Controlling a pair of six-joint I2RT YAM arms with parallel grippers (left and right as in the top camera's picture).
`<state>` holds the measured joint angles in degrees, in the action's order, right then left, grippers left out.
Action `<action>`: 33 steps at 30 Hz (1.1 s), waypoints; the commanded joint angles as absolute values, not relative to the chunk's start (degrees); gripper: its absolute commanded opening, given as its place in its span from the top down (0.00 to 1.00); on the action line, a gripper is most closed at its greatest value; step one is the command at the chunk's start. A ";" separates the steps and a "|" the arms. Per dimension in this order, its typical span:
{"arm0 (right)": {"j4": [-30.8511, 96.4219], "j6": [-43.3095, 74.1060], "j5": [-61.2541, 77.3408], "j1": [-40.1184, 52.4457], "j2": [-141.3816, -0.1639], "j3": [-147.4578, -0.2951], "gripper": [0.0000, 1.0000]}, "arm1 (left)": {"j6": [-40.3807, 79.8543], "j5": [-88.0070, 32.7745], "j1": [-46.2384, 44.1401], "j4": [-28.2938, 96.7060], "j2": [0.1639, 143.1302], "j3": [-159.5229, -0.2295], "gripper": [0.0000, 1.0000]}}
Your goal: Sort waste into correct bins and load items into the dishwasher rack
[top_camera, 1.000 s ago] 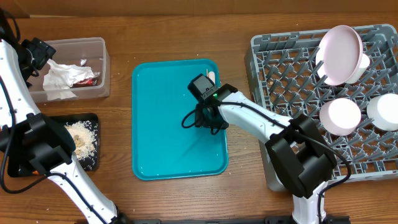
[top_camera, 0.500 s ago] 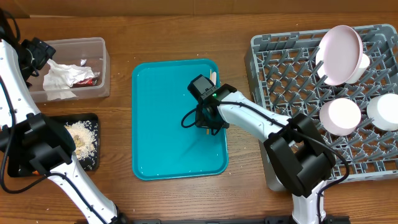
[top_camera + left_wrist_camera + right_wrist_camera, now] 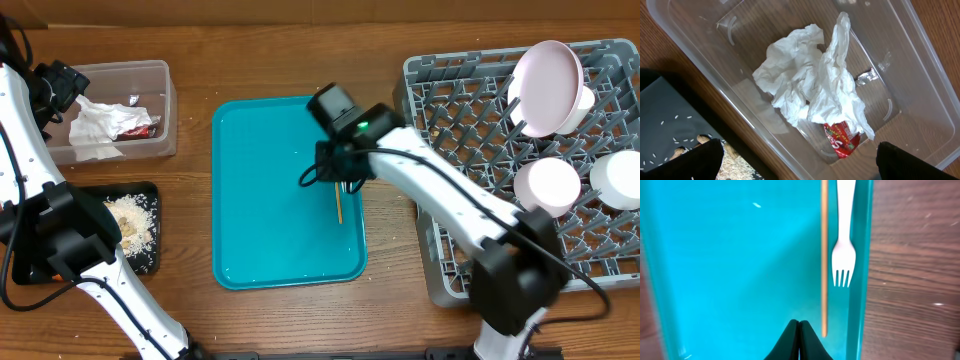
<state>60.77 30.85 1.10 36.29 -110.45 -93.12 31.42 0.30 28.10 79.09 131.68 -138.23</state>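
My right gripper (image 3: 799, 324) is shut with nothing between its fingers, above the teal tray (image 3: 730, 255). The thin wooden stick (image 3: 824, 255) lies flat on the tray just right of the fingertips, apart from them. A white plastic fork (image 3: 844, 255) lies beside it near the tray's right rim. Overhead, the stick (image 3: 338, 205) shows below the right gripper (image 3: 340, 178); the fork is mostly hidden there. My left gripper (image 3: 800, 165) stands open over the clear tub (image 3: 920, 65), which holds crumpled napkins (image 3: 810, 90) and a red-and-white wrapper (image 3: 842, 137).
The grey dishwasher rack (image 3: 470, 100) at the right carries a pale pink plate (image 3: 548, 72) and two white bowls (image 3: 547, 187) (image 3: 620, 178). A black tray (image 3: 150, 200) with beige crumbs (image 3: 130, 220) sits at the front left, below the clear tub (image 3: 160, 75).
The right gripper closed on nothing, and its arm rose and shifted toward the back of the teal tray. The stick now lies uncovered on the tray. The left arm has not moved.
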 commanded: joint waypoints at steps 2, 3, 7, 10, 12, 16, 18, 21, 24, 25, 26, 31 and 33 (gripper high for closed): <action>61.84 27.81 2.68 32.69 -105.10 -94.85 0.75 | 31.75 1.06 27.66 79.05 130.96 -138.08 0.00; 61.45 27.81 2.66 32.29 -105.49 -94.50 0.67 | 31.75 1.06 27.68 79.05 130.96 -138.08 0.00; 57.89 27.81 2.68 32.36 -107.00 -92.88 0.55 | 31.75 1.06 27.68 79.05 130.96 -138.08 0.00; 53.39 27.79 2.63 33.36 -109.27 -91.48 0.50 | 31.75 1.06 27.66 79.05 130.96 -138.08 0.00; 52.27 27.83 2.61 33.71 -111.37 -91.26 0.50 | 31.75 1.06 27.68 79.05 130.93 -138.08 0.00; 52.23 28.71 2.39 33.74 -116.18 -91.18 0.51 | 31.75 1.06 27.66 79.05 130.96 -138.08 0.00; 51.68 28.69 1.96 33.74 -118.78 -91.18 0.51 | 31.75 1.06 27.68 79.05 130.93 -138.08 0.00; 50.78 28.58 1.93 33.74 -120.70 -91.18 0.52 | 31.75 1.06 27.66 79.05 130.96 -138.08 0.00; 49.23 28.42 1.04 33.76 -121.16 -91.18 0.54 | 31.77 1.06 27.68 79.05 130.93 -138.08 0.00; 48.56 28.42 0.91 33.74 -121.16 -91.15 0.54 | 31.75 1.06 27.66 79.05 130.96 -138.08 0.00; 47.83 28.38 0.89 33.74 -121.25 -91.18 0.55 | 31.75 1.06 27.66 79.05 130.96 -138.08 0.00; 44.97 27.40 -1.06 33.74 -122.08 -91.15 0.54 | 31.77 1.06 27.68 79.05 130.96 -138.08 0.00; 44.10 26.50 -1.54 33.74 -122.52 -91.15 0.54 | 31.75 1.06 27.66 79.05 130.96 -138.08 0.00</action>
<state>45.15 28.01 0.64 33.74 -121.67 -91.13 31.42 0.30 28.10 79.09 131.68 -138.23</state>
